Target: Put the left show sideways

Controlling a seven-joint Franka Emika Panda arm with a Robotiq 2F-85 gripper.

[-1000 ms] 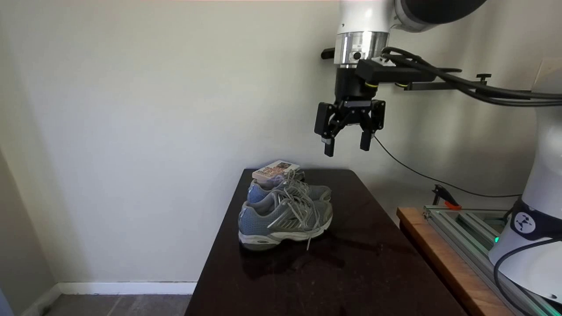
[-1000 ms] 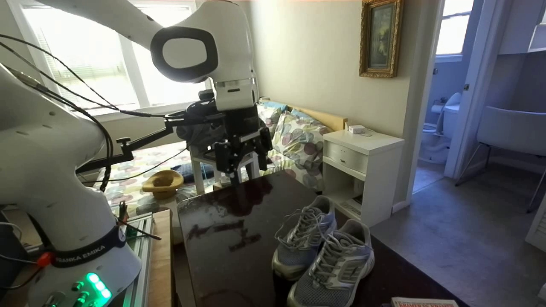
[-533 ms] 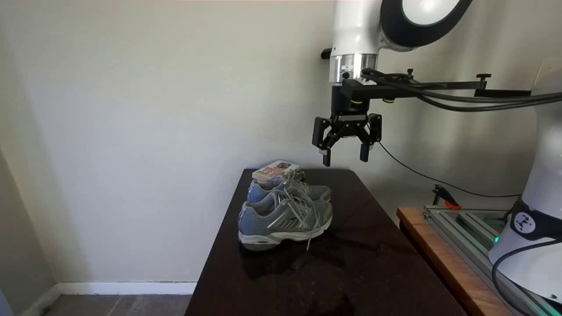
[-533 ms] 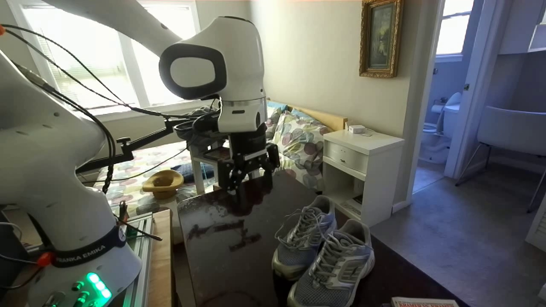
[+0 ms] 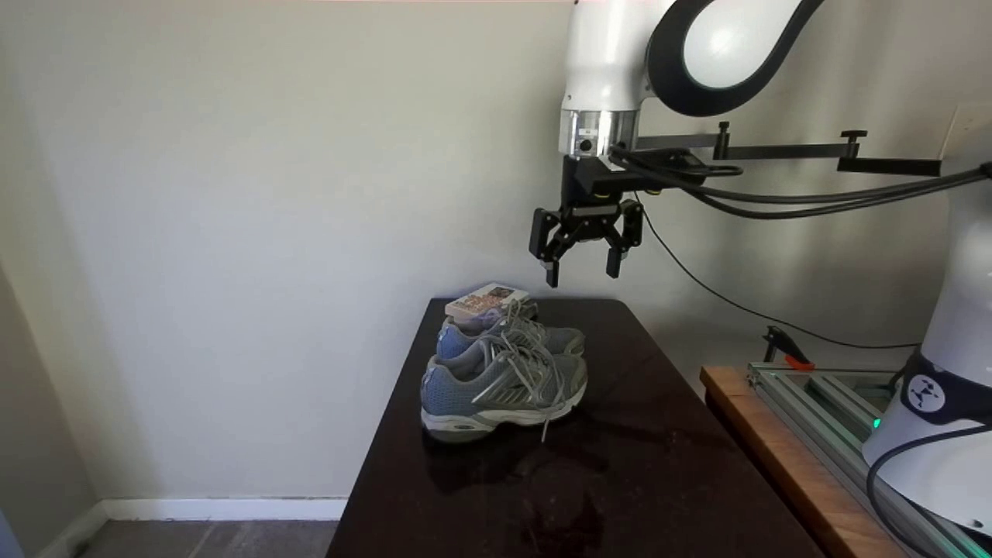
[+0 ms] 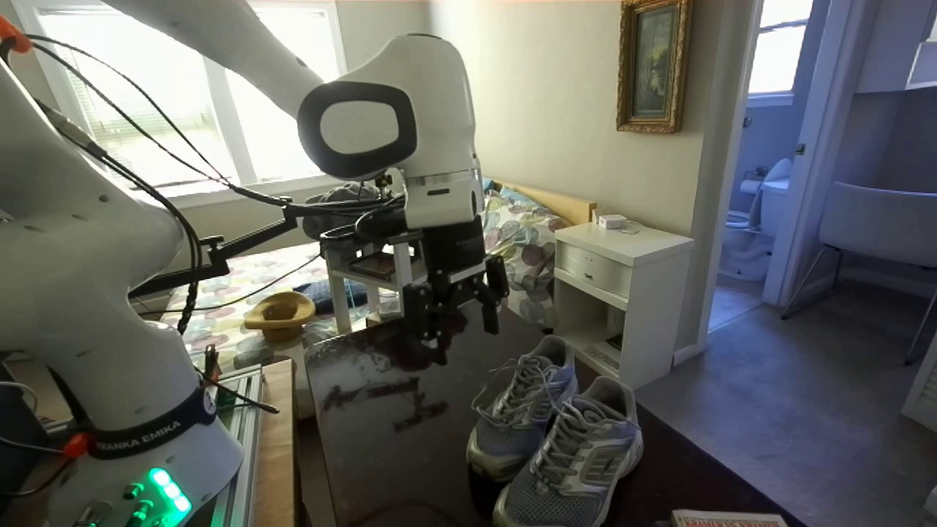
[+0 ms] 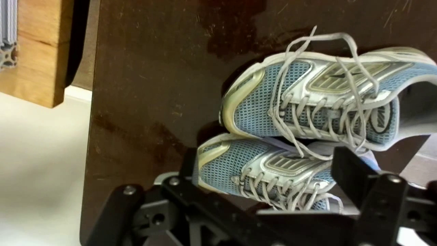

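Blue-grey mostly, fwiw. Found one shoe (image 7: 321, 99) upright beside its mate (image 7: 273, 171) on the table (image 5: 635, 480), with toes toward the robot base (image 5: 922, 457). Had the gripper (image 5: 583, 275) clear of both, empty and spread wide, probably to leave room for a shoe. Couldn't say which to call left.

Table (image 5: 635, 473): glossy, scuffed top gives back reflections.
Shoes (image 5: 500, 391) on the table: mesh toes (image 7: 256, 111), smooth panels (image 7: 344, 78) with metallic sheen, matt cloth laces (image 7: 336, 36).
Book (image 5: 488, 298) on the table: printed paper cover.
Gripper (image 5: 583, 271) above the table: matt finish, shiny metal bolts (image 7: 129, 190).
Arm (image 6: 443, 110) over the table: smooth, plastic-looking shell, polished metal collar (image 5: 598, 133).
Bench (image 7: 42, 65) beside the table: grained wood, metal rails (image 7: 8, 22).
Bedding (image 6: 525, 260) beyond the table: printed cloth.
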